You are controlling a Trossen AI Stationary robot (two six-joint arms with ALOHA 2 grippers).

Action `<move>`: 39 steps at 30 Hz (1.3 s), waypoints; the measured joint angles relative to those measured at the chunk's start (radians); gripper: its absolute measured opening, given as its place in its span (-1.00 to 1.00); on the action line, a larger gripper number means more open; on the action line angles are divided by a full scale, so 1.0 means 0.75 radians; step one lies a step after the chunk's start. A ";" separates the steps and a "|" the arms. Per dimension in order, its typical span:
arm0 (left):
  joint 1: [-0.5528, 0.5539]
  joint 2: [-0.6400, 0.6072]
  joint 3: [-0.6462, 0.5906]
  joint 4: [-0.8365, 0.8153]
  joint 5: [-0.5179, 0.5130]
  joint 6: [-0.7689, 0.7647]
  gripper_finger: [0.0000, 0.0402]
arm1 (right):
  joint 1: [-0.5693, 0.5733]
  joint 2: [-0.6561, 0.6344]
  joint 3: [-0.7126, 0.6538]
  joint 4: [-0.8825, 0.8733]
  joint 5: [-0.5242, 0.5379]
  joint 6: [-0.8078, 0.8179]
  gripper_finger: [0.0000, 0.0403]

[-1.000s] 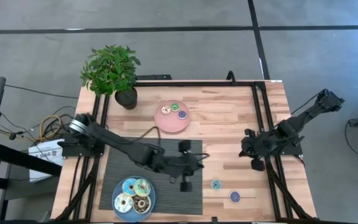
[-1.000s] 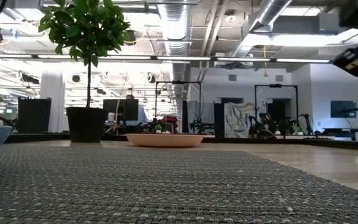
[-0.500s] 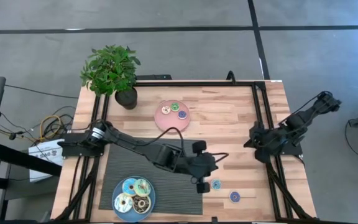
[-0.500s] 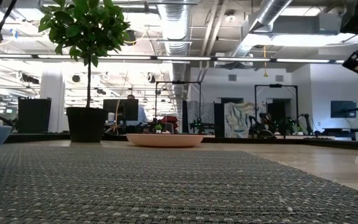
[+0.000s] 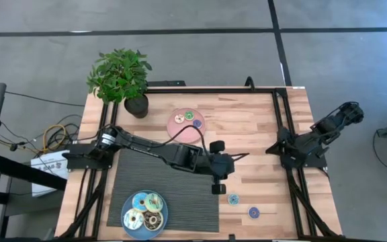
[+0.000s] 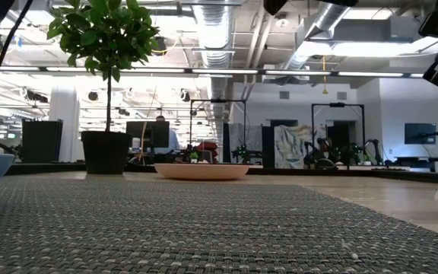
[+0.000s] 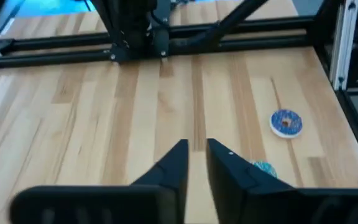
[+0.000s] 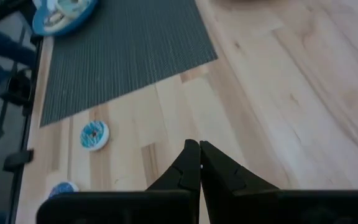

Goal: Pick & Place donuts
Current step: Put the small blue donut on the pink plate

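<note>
Two loose donuts lie flat on the bare wood near the table's near edge: a teal one [image 5: 233, 199] [image 7: 264, 168] [image 8: 94, 135] and a blue-purple one [image 5: 253, 212] [image 7: 286, 122] [image 8: 61, 188]. Three more donuts [image 5: 192, 119] sit on the pink plate [image 5: 177, 130]. Several lie on the blue plate [image 5: 130, 201]. My left gripper [image 5: 219, 191] [image 7: 197, 149] hovers just left of and beyond the teal donut, with a narrow gap between its fingers, empty. My right gripper [image 5: 271, 149] [image 8: 199, 148] is shut and empty, near the table's right rail.
A dark woven mat [image 5: 180, 202] [image 6: 204, 228] covers the near left part of the table, and the blue plate sits on it. A potted plant [image 5: 121, 77] [image 6: 106, 91] stands at the far left corner. Black frame rails [image 5: 278, 121] run along the table's sides.
My left gripper has travelled from above the mat toward the table's right, and now hangs over bare wood close to the teal donut. My right arm has drawn back toward the far right. No donut has moved.
</note>
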 joint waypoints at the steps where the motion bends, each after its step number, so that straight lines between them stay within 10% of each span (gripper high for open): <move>1: 0.001 0.000 0.000 -0.010 0.009 0.000 -0.70 | 0.000 -0.013 0.000 -0.007 0.015 0.012 -1.00; 7: 0.008 0.000 0.000 -0.015 0.103 -0.007 -0.21 | 0.000 -0.072 0.000 -0.017 0.038 0.036 -1.00; 16: -0.035 0.000 0.000 0.125 -0.104 -0.042 0.33 | 0.000 -0.083 0.000 -0.022 0.021 0.035 -1.00; 30: -0.197 -0.001 -0.025 0.243 -0.359 -0.084 0.34 | 0.000 -0.083 0.000 -0.032 -0.023 0.024 -1.00; 39: -0.206 0.213 -0.028 0.291 -0.175 -0.208 0.24 | 0.000 -0.083 0.000 -0.032 -0.024 0.024 -1.00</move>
